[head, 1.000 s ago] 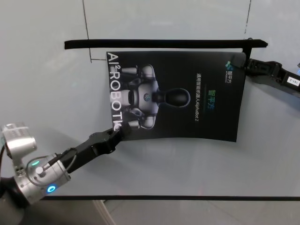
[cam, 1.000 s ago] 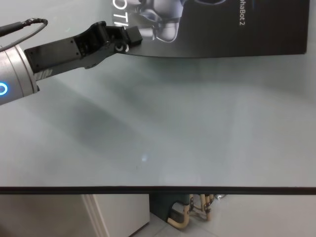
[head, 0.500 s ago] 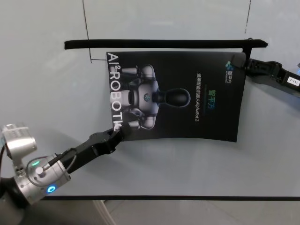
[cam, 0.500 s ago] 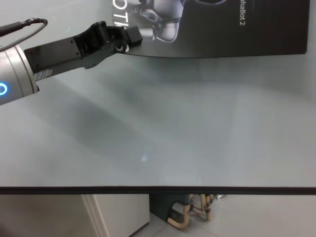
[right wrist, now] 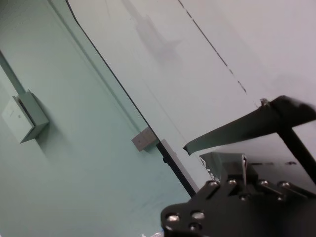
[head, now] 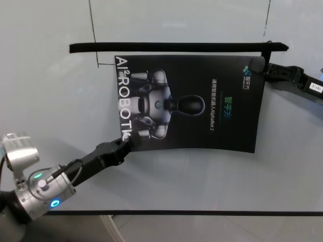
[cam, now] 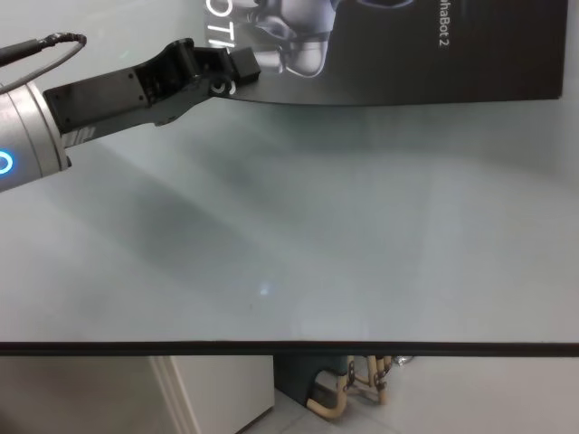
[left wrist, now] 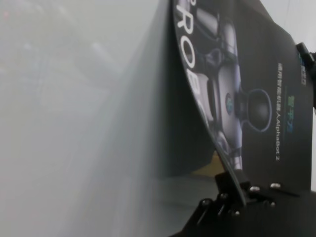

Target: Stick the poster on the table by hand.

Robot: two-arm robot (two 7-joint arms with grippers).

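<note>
The dark poster [head: 189,103] with the silver robot and white "ROBOT" letters lies on the pale grey table [head: 202,181], its near edge bowed upward. My left gripper [head: 132,142] is shut on the poster's near-left corner; the chest view shows the same grip [cam: 237,68]. In the left wrist view that edge of the poster [left wrist: 256,113] curls up off the table from the jaws. My right gripper [head: 263,70] reaches in from the right and is shut on the poster's far-right corner.
A long black strip [head: 176,47] runs across the table just beyond the poster's far edge. Thin dark lines [head: 92,30] mark the tabletop farther back. The table's dark front edge [cam: 289,344] runs close to my body.
</note>
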